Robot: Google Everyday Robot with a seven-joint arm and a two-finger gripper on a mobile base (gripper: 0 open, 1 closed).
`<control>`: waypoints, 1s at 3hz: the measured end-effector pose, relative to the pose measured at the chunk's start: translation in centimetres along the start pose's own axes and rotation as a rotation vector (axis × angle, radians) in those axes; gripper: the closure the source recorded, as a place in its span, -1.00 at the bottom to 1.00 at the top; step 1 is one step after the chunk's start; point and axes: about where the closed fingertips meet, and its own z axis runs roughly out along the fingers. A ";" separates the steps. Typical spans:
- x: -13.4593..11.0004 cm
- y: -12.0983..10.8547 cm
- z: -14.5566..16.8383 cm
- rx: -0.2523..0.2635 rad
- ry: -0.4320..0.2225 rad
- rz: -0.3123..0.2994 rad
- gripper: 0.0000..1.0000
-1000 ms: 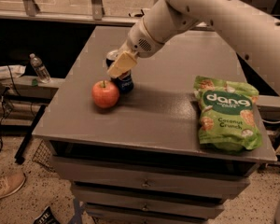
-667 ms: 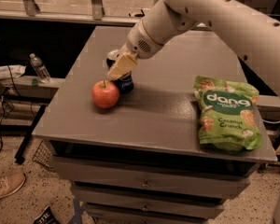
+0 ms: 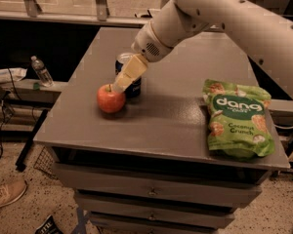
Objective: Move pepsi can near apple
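The pepsi can, dark blue with a silver top, stands upright on the grey table just behind and to the right of the apple. The apple is red-orange with a short stem and sits near the table's front left. Can and apple are very close, nearly touching. My gripper reaches down from the white arm and is at the can, covering much of its front and left side.
A green snack bag lies on the table's right side. A clear water bottle stands on a low shelf to the left. Drawers sit below the table's front edge. A shoe is on the floor at lower left.
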 end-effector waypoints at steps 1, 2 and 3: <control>1.9 -0.5 -3.0 0.070 -0.009 0.032 -1.00; 5.2 -1.0 -7.5 0.177 -0.018 0.098 -1.00; 8.1 -1.0 -11.8 0.278 -0.026 0.160 -1.00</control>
